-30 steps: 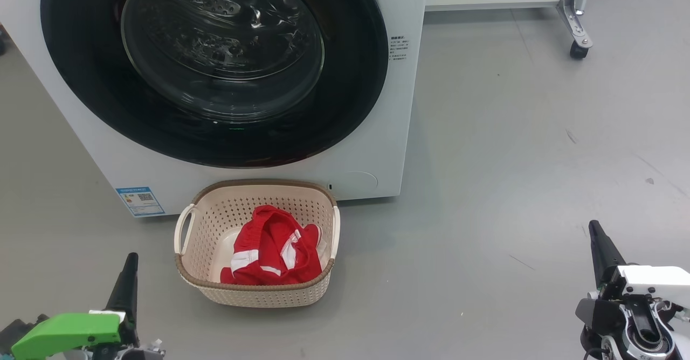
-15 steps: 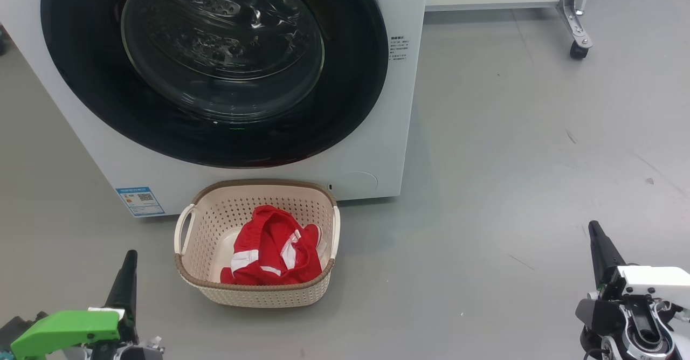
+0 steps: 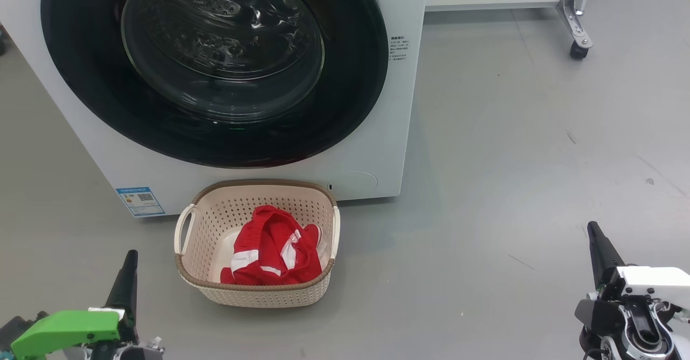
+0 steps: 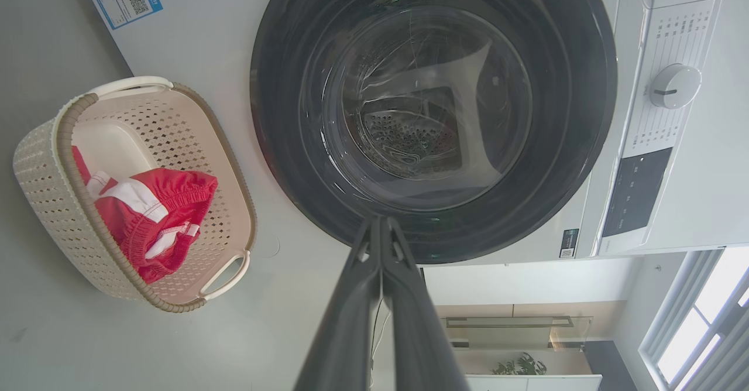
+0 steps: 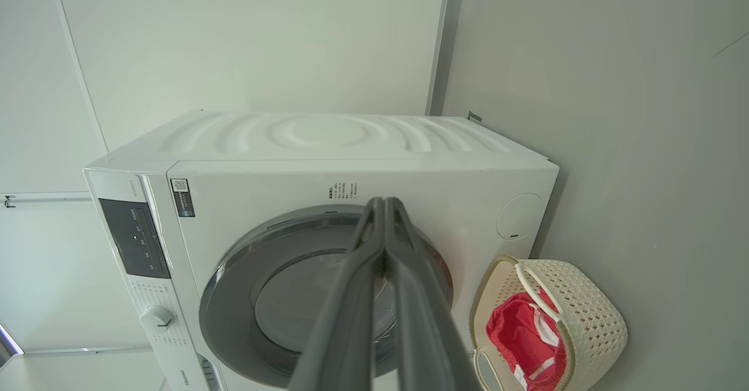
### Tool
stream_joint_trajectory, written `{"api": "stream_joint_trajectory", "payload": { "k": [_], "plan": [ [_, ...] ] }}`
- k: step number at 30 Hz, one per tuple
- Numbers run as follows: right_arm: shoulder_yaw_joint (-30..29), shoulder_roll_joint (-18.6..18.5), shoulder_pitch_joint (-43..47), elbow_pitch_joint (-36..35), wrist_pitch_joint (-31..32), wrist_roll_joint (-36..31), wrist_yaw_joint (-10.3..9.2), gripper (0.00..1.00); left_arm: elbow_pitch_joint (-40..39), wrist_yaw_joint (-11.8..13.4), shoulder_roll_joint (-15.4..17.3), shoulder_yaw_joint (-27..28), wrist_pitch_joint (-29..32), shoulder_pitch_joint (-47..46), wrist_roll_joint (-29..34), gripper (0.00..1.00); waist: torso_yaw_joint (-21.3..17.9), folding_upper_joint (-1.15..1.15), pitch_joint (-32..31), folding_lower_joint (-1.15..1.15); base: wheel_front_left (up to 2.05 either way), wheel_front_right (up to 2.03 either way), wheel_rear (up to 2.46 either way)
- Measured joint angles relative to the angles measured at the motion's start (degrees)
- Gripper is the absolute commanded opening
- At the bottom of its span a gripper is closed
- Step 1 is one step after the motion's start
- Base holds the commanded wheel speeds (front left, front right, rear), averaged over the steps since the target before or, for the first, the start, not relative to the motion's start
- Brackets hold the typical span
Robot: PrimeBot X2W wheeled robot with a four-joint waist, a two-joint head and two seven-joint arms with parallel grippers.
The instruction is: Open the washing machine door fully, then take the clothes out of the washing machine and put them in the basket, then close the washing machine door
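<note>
The washing machine (image 3: 388,133) stands white at the top left, and its round black door (image 3: 215,63) lies shut against the front. Red clothes (image 3: 275,255) with white stripes lie in the cream basket (image 3: 259,295) on the floor just before it. My left gripper (image 3: 129,265) is shut at the lower left, a little left of the basket and apart from it. At the lower right my right gripper (image 3: 595,236) is shut, far from the basket. The left wrist view shows the door (image 4: 433,116), basket (image 4: 35,163) and clothes (image 4: 146,215); the right wrist view shows the machine (image 5: 327,145) and basket (image 5: 591,315).
Grey floor (image 3: 512,160) spreads to the right of the machine. A wheeled metal leg (image 3: 577,31) stands at the back right. A blue label (image 3: 139,201) sits low on the machine's front, a dial (image 4: 673,85) on its control panel.
</note>
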Motion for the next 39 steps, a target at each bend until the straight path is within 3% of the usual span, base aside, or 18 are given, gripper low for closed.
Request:
{"api": "stream_joint_trajectory", "payload": {
  "k": [39],
  "plan": [
    [-0.2,0.2,0.0,0.3,0.0,0.0,0.29,0.0,0.6,0.0,0.0,0.2,0.2,-0.2,0.0,0.0,0.0,0.0,0.0,0.0,0.0,0.0,0.0]
  ]
}}
